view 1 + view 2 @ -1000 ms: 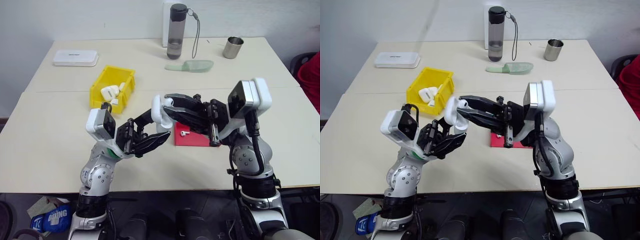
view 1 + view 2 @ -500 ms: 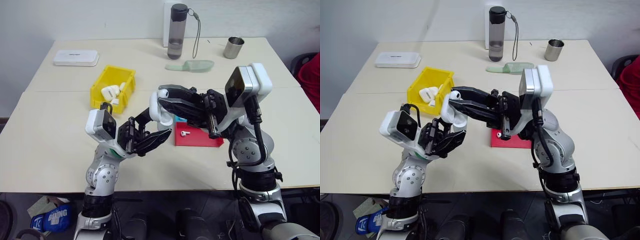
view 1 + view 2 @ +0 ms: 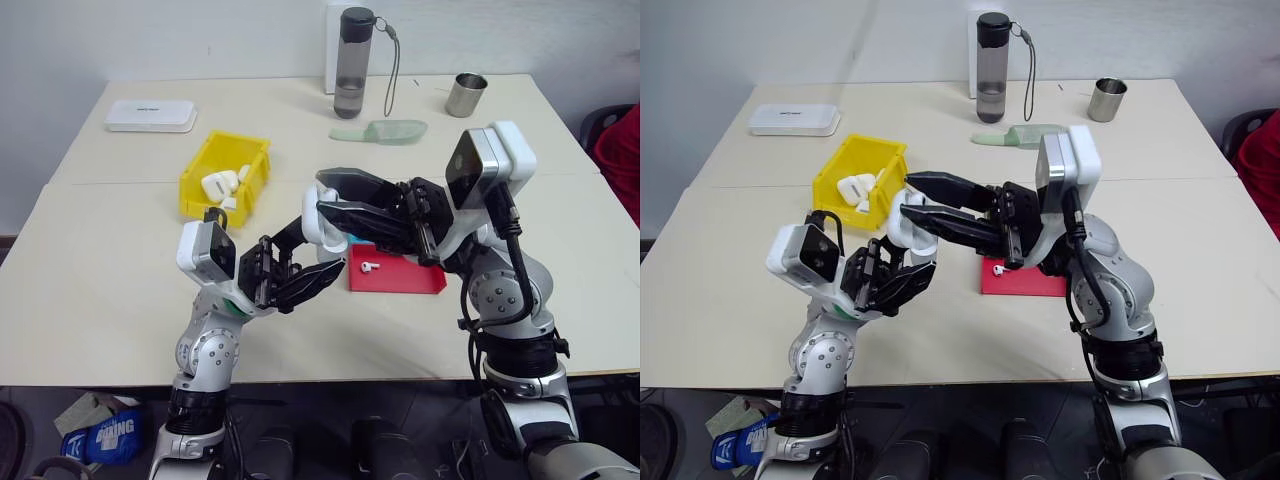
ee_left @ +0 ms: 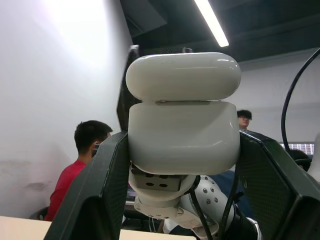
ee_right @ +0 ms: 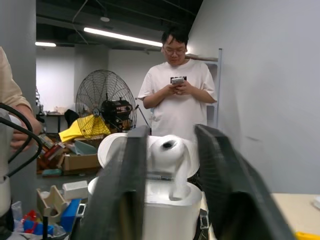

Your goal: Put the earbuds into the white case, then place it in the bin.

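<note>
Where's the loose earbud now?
The tiny white plastic earbud lies on the shallow red tray, at its left end, below the right gripper.

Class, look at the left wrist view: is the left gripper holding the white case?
Yes, the left gripper clamps the white case between its two black fingers.

The white case (image 3: pixel 322 222) is showing glossy white at frame centre, between black tool fingers. A white earbud (image 3: pixel 368 266) is lying on the red tray (image 3: pixel 400 276). The bin (image 3: pixel 226 176), left of centre, is glowing bright yellow. The counter (image 3: pixel 120 260) is looking pale cream. Upper centre, a bottle (image 3: pixel 354 62) is standing smoky grey beside a pale green scoop (image 3: pixel 381 131).
</note>
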Tool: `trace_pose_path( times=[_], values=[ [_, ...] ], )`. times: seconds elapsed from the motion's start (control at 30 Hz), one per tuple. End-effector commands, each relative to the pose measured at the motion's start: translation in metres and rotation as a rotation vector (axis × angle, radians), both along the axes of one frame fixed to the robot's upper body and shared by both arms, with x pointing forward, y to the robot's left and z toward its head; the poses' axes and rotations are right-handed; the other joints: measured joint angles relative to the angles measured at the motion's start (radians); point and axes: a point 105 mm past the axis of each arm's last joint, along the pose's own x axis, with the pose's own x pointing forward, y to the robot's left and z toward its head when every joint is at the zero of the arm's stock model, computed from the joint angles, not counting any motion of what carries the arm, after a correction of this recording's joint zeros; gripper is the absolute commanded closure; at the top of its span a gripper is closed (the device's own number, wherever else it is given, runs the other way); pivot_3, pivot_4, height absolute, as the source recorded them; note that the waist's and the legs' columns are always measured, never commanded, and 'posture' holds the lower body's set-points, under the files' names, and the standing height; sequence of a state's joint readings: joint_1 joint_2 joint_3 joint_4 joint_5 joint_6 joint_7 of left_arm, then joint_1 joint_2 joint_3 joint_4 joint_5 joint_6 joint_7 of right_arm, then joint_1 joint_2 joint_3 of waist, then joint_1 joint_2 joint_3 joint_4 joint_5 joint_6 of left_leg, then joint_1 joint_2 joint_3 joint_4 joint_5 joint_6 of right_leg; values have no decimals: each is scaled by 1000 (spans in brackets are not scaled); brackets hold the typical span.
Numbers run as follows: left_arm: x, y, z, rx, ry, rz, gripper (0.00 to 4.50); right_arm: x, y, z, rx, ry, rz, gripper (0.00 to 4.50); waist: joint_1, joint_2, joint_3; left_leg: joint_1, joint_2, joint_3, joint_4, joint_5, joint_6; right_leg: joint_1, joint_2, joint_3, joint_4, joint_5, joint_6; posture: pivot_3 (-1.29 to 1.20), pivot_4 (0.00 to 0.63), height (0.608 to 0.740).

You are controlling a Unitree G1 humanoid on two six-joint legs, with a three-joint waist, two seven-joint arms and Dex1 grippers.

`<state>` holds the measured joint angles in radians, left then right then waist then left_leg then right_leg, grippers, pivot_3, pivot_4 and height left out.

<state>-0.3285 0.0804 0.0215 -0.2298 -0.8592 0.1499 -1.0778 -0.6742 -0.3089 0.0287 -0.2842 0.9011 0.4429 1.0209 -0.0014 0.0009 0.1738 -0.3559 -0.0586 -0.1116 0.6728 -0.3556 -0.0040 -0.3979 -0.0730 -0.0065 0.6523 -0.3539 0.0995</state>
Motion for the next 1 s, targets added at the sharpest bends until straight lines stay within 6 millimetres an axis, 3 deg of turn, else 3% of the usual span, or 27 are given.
trace_pose_path(
  times=[0.03,0.2,0.57,0.73,0.83,1.0],
  values=[
    [-9,-1,16,-40,-82,-2,1742,-6,2,0,-34,-22,24,1661,0,0,0,0,0,0,0,0,0,0,0,0,0,0,0,0,150,740],
    [-7,3,18,-46,-76,27,1742,-4,-12,7,-41,-39,-14,32,2,0,0,0,0,0,0,0,0,0,0,0,0,0,0,0,150,740],
    [-2,20,7,-20,-40,88,1742,0,-66,17,-100,-26,-222,32,8,-1,0,-1,0,0,-1,0,0,1,0,0,-3,0,0,0,150,740],
    [0,19,8,-24,-31,76,1742,1,-69,11,-136,-42,-282,32,13,-1,0,-1,0,1,-1,0,0,2,0,0,-5,0,0,0,150,740],
    [-1,15,7,-22,-25,52,1742,1,-60,1,-170,-52,-271,619,16,-1,0,-1,0,1,-1,0,0,2,0,0,-5,0,0,0,150,740],
    [-2,11,7,-11,-23,26,1742,3,-46,-2,-169,-70,-239,2279,21,-1,0,-1,0,1,-1,0,0,2,0,0,-5,0,0,0,150,740]
  ],
)
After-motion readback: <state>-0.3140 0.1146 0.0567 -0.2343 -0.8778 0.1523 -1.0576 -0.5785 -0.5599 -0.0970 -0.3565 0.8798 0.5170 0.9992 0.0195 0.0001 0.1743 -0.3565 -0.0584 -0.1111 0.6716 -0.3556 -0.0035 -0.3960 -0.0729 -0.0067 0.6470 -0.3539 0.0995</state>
